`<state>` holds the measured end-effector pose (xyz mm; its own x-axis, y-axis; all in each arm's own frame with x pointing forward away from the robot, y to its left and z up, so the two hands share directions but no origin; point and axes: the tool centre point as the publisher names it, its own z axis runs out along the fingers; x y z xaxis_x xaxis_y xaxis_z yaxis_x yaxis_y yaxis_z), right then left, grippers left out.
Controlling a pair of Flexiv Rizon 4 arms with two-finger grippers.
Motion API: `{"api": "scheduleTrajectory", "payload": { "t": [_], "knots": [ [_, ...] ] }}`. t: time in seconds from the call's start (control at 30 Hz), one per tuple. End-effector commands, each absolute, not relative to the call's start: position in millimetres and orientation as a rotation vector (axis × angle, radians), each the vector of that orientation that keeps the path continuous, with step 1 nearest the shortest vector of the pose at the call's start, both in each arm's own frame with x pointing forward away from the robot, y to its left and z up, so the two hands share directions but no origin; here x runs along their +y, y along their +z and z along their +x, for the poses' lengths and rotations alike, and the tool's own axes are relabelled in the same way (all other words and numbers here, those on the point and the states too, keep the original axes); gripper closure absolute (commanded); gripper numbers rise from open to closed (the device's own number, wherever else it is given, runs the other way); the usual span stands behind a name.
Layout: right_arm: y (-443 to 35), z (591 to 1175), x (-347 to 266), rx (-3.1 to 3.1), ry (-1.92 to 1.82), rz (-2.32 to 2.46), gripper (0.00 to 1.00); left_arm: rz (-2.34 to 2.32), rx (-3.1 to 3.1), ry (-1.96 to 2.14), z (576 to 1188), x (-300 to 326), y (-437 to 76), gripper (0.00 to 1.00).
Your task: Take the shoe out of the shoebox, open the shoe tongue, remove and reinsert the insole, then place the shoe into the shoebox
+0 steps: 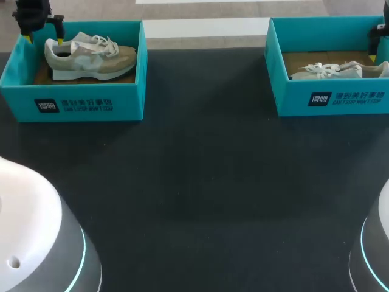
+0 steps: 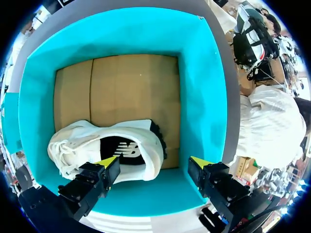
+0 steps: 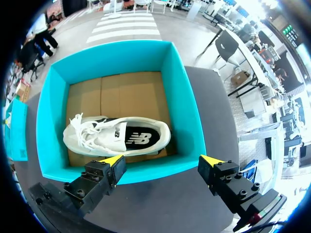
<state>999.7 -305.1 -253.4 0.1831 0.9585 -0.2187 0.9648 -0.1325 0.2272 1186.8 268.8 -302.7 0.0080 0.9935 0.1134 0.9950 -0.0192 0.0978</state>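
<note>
My left claw (image 2: 153, 162) stands apart over the beige suede sneaker (image 1: 91, 58) in the far-left teal cardboard shoebox (image 1: 73, 103); right claw (image 3: 162, 160) likewise apart.

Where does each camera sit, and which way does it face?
Head view: above and behind, looking down at table, left shoebox, right shoebox; arm bases, left gripper show.
Left wrist view: on left wrist, looking into left shoebox at left shoe; open fingers show.
Right wrist view: on right wrist, above right shoe in its box; right gripper open.
Shared: head view sees both boxes too.
</note>
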Motion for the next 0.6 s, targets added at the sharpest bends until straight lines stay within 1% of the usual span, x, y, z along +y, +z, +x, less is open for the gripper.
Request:
{"api": "scheduleTrajectory", "payload": {
  "t": [0.03,0.1,0.13,0.2,0.4,0.6],
  "knots": [
    [-254,1000,-305,1.824,-0.027,2.15,0.0,-2.217,-2.177,-0.202,1197,270,-313,0.16],
    [-254,1000,-305,1.824,-0.027,2.15,0.0,-2.207,-2.179,-0.183,1199,271,-317,0.36],
    [-254,1000,-305,1.824,-0.027,2.15,0.0,-2.205,-2.177,-0.175,1199,271,-318,0.39],
    [-254,1000,-305,1.824,-0.027,2.15,0.0,-2.206,-2.175,-0.152,1200,272,-321,0.35],
    [-254,1000,-305,1.824,-0.027,2.15,0.0,-2.185,-2.163,-0.142,1199,276,-330,0.33],
    [-254,1000,-305,1.824,-0.027,2.15,0.0,-2.166,-2.167,-0.074,1200,280,-341,0.39]
  ]
}}
